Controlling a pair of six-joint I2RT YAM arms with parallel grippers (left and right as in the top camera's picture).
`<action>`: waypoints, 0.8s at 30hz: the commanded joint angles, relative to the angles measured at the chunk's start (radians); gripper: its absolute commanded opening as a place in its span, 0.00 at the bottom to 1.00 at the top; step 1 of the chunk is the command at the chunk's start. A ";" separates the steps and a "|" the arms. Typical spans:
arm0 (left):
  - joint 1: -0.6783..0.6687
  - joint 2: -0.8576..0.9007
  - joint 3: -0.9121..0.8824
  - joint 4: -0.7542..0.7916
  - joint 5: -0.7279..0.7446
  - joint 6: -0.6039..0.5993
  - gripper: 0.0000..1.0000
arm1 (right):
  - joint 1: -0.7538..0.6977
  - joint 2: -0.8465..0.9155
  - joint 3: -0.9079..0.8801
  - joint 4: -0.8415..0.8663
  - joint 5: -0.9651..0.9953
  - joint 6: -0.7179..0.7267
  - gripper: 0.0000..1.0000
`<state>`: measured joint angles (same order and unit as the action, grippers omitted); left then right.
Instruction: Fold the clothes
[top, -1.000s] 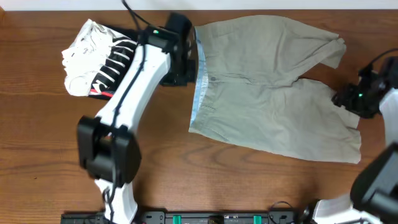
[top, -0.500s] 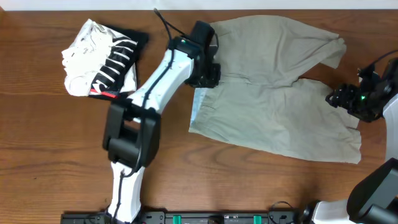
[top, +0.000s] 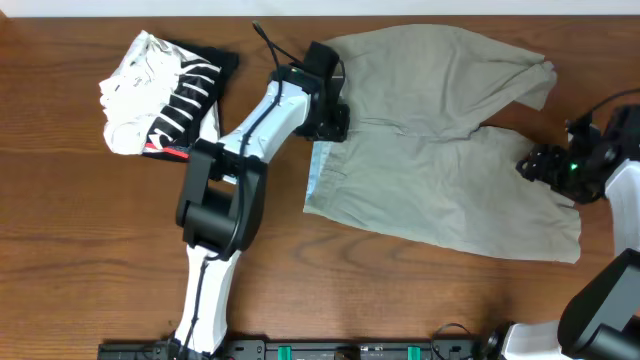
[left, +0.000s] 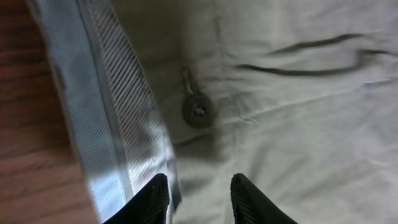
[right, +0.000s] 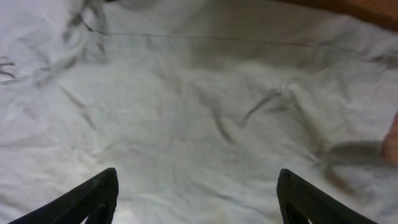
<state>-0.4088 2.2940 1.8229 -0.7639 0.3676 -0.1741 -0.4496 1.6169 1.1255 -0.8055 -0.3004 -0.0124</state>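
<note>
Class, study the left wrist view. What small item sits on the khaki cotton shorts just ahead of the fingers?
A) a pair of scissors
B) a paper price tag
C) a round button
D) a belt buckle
C: a round button lies on the khaki grey-green cotton shorts, just beside the pale blue striped inner waistband.

I watch the worktop (top: 80, 250) through the fixed overhead camera. It looks straight down from a distance and takes in both arms and the whole pair of shorts (top: 440, 170).

My left wrist camera looks down past the left tool (left: 199, 186), very near the cloth at the waistband button (left: 198, 112). My right wrist camera looks down past the right tool (right: 196, 186), close above plain fabric.

All three views share the shorts; the two wrist views cover parts of them well apart.
</note>
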 joint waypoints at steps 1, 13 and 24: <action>0.001 0.035 -0.002 0.003 0.007 0.024 0.36 | -0.002 0.000 -0.050 0.035 -0.014 -0.013 0.80; 0.001 0.038 -0.002 0.006 0.096 0.024 0.12 | -0.002 -0.001 -0.094 0.109 -0.014 -0.019 0.80; 0.058 -0.028 0.010 -0.077 0.093 0.024 0.06 | -0.002 -0.001 -0.094 0.105 0.032 -0.019 0.81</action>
<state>-0.3893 2.3241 1.8229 -0.8257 0.4496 -0.1566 -0.4496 1.6169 1.0328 -0.6983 -0.2871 -0.0128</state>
